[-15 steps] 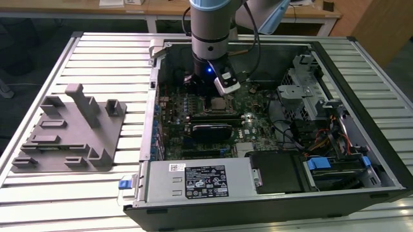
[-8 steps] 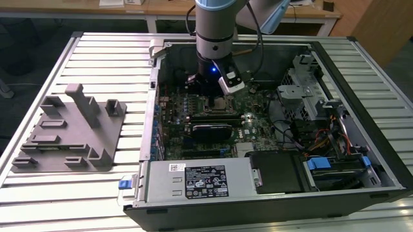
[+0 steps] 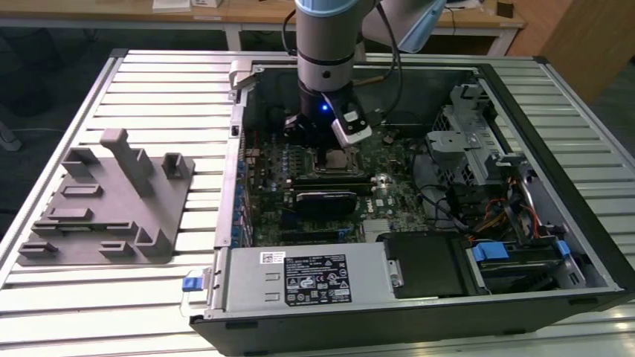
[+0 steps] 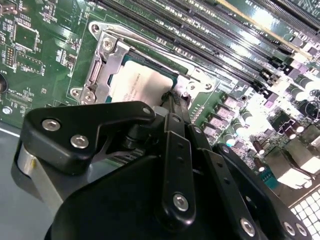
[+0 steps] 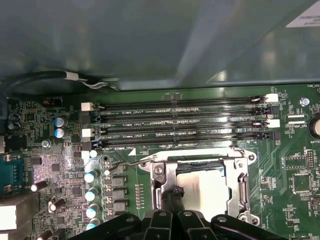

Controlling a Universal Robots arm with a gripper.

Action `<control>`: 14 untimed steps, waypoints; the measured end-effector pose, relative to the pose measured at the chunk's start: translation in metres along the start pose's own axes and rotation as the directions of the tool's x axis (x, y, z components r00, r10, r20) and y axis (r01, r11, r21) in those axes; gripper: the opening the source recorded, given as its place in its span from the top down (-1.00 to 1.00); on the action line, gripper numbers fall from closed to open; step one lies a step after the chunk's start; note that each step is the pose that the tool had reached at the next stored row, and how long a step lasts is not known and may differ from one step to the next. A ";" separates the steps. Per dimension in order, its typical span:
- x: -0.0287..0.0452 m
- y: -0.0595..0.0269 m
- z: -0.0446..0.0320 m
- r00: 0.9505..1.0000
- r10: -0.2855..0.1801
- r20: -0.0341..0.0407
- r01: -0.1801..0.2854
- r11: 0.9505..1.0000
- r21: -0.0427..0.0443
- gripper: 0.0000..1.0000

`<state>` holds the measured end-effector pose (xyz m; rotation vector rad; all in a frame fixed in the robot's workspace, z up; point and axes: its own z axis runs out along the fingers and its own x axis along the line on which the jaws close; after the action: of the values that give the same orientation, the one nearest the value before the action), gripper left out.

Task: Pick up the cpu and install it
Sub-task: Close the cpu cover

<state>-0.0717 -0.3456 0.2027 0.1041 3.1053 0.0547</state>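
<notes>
one arm (image 3: 328, 44) upright over the cpu (image 5: 204, 187)

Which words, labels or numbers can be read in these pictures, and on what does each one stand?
Nothing can be quoted with certainty.
Black label on the power supply: print too small to read.
White sticker beside it: too small.
White lettering by the memory slots: too small.
Top of the cpu: print too faint.

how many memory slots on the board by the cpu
4 memory slots, side by side in the first wrist view: one nearest the case wall, then a second, a third, and the last nearest the cpu. More elsewhere may be hidden.
</notes>
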 end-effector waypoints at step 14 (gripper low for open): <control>0.0020 -0.0001 0.0011 1.000 0.000 0.000 0.000 1.000 -0.003 0.79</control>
<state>-0.0736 -0.3456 0.2015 0.1039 3.1054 0.0599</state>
